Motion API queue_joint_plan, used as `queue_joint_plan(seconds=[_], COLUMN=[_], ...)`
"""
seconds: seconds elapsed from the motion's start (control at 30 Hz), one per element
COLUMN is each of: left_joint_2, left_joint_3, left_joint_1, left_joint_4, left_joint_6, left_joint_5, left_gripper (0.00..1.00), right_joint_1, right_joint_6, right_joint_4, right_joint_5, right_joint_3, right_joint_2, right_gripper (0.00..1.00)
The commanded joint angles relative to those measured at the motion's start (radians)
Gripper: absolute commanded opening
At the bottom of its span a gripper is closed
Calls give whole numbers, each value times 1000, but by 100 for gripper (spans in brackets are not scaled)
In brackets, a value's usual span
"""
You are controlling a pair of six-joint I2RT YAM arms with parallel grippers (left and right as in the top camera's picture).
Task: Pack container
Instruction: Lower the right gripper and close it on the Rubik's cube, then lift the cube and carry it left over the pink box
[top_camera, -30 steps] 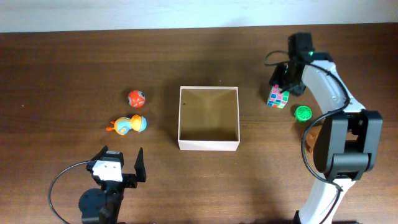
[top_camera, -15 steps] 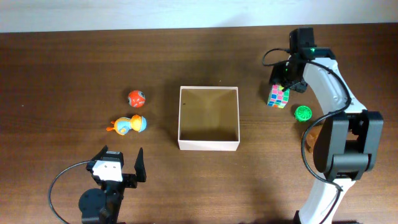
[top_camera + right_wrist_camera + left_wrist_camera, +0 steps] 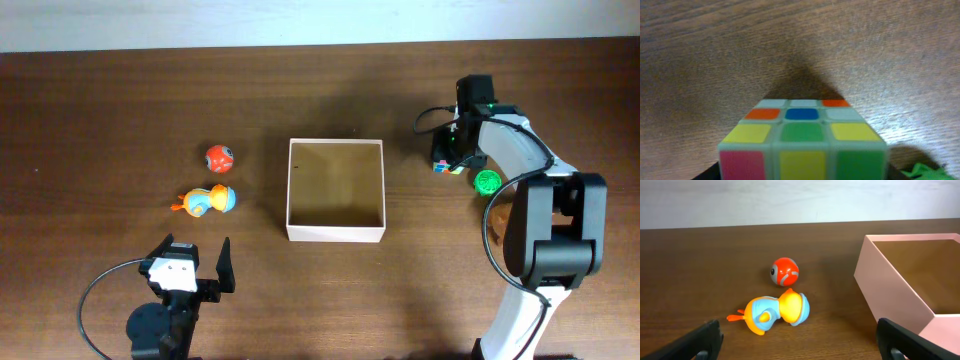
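Note:
The container [image 3: 336, 234] is a square white-walled box with a tan inside, at the table's middle; it holds nothing. Its left wall shows in the left wrist view [image 3: 890, 287]. A multicoloured puzzle cube [image 3: 441, 166] lies to its right, filling the right wrist view [image 3: 802, 145]. My right gripper [image 3: 452, 152] is down over the cube, open, a finger at each side [image 3: 802, 172]. My left gripper [image 3: 192, 255] is open and empty near the front edge [image 3: 800, 340]. In front of it lie an orange-and-blue duck toy [image 3: 207, 201] [image 3: 775, 312] and a red ball [image 3: 220, 157] [image 3: 785, 271].
A green ball [image 3: 487, 182] lies just right of the cube, close to the right gripper; its edge shows in the right wrist view [image 3: 932, 172]. The right arm's base stands at the front right of the table.
My right gripper has come down over the cube, now covering most of it. The cube, other toys and left arm have not moved.

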Motion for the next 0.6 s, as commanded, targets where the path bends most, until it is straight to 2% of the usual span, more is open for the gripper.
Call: queue_joint_plan(seconds=[0.0,0.13,0.57], left_joint_2=[-10,-10,-10], left_joint_3=[-5,-5,-5], left_joint_1=[7,7,7], left_joint_4=[0,0,0], left_joint_6=[19,19,19], left_joint_5=[10,11,11], left_gripper=[99,99,99], right_joint_1=[-1,-1,-1], right_joint_6=[-11,-10,-11], right_joint_4=[12,19,-34], right_joint_5=[15,15,15], right_joint_3=[-11,-11,34], right_joint_2=[5,5,3], right_gripper=[56,52,52])
